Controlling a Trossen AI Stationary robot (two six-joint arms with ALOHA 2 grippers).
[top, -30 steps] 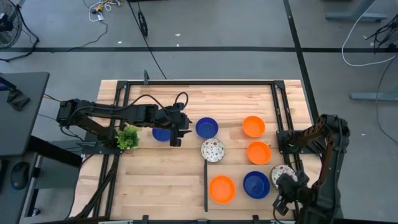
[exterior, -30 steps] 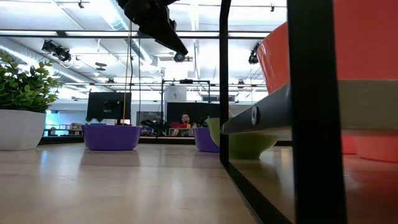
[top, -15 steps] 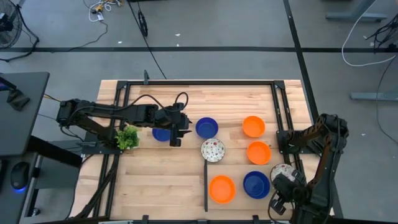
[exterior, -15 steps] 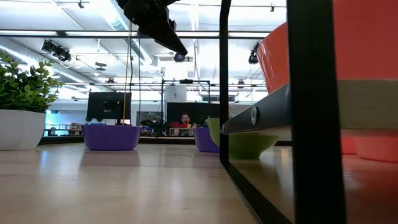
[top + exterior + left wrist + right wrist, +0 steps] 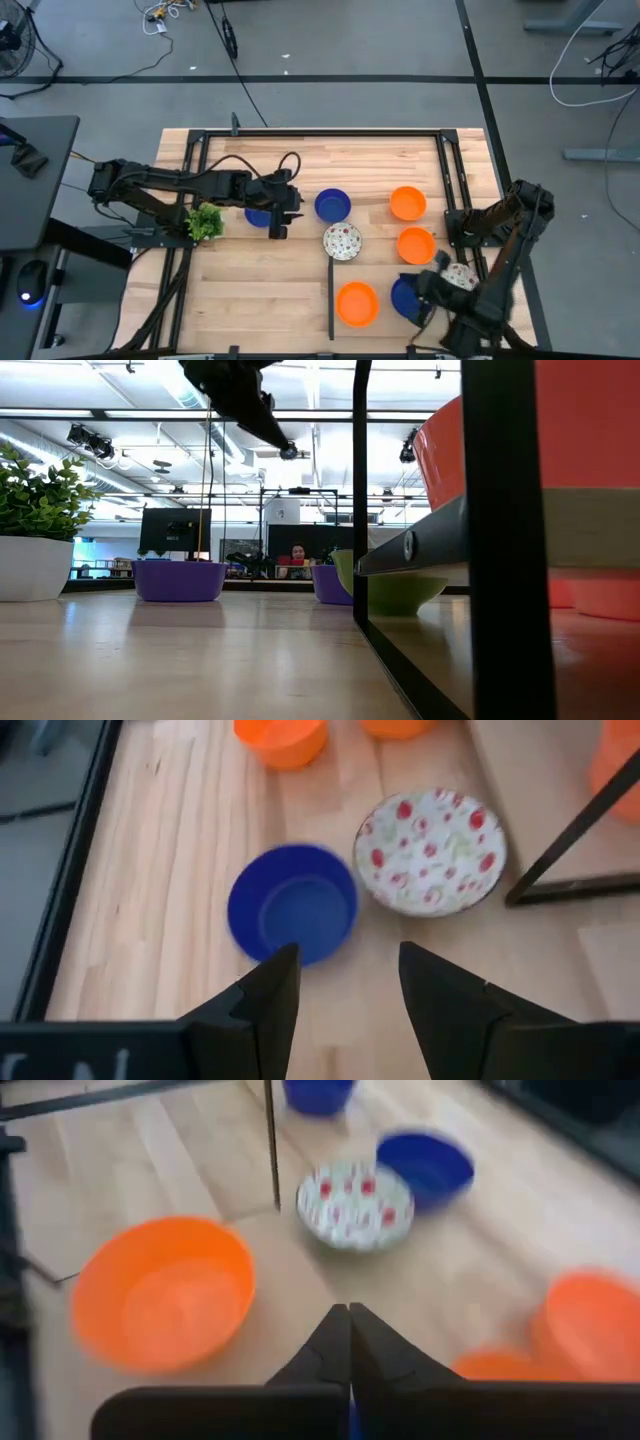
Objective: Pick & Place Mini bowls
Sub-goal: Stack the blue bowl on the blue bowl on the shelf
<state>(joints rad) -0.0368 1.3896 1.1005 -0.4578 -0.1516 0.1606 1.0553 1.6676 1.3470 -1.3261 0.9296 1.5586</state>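
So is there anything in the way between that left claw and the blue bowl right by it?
Nothing visible. The left gripper hangs open above the table, and only bare wood shows between its fingers and the blue bowl. The speckled bowl sits just beside the blue one.

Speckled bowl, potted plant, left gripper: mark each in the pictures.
speckled bowl (image 5: 342, 241), high view, middle of its patterned inside.
potted plant (image 5: 205, 221), high view, its green leaves.
left gripper (image 5: 345, 982), left wrist view, midway between open fingertips.

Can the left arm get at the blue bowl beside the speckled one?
Probably yes. The left end effector hangs open just short of the blue bowl, with nothing between; the speckled bowl sits close beside it.
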